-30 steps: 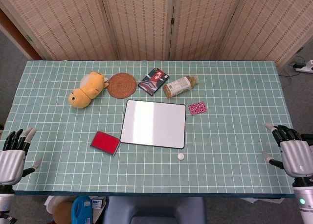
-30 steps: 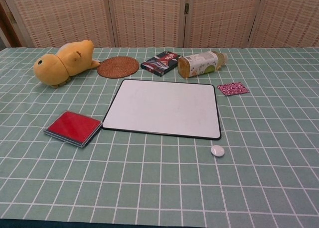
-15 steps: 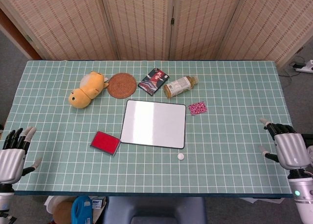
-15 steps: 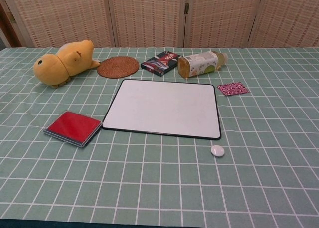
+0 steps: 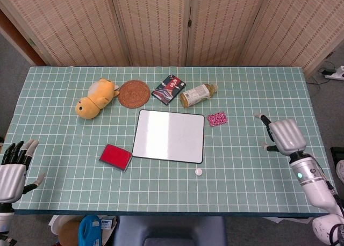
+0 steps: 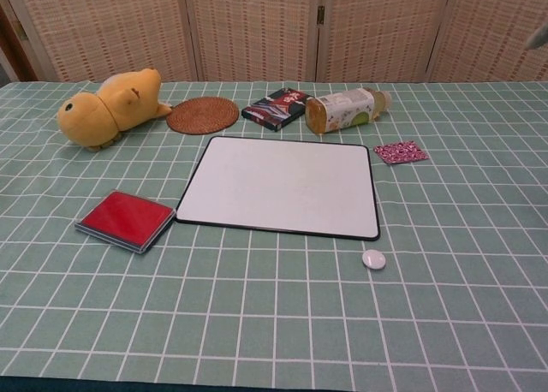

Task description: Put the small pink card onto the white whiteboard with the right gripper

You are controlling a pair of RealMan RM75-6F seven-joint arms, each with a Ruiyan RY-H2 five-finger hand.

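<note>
The small pink patterned card (image 5: 217, 118) (image 6: 402, 152) lies flat on the green checked cloth just right of the white whiteboard (image 5: 169, 136) (image 6: 282, 187), near the board's far right corner. My right hand (image 5: 284, 135) hovers over the table's right part, well to the right of the card, its back up and fingers spread, holding nothing. A grey fingertip of it shows at the chest view's top right edge. My left hand (image 5: 12, 171) hangs off the table's near left corner, fingers apart and empty.
Along the far side lie a yellow plush toy (image 5: 95, 98), a round woven coaster (image 5: 134, 93), a dark card box (image 5: 169, 89) and a bottle on its side (image 5: 196, 94). A red pad (image 5: 115, 157) sits left of the board, a small white cap (image 5: 199, 172) in front.
My right hand has moved from the table's near right edge inward over the cloth, toward the card. The left hand has barely shifted. Nothing on the table moved.
</note>
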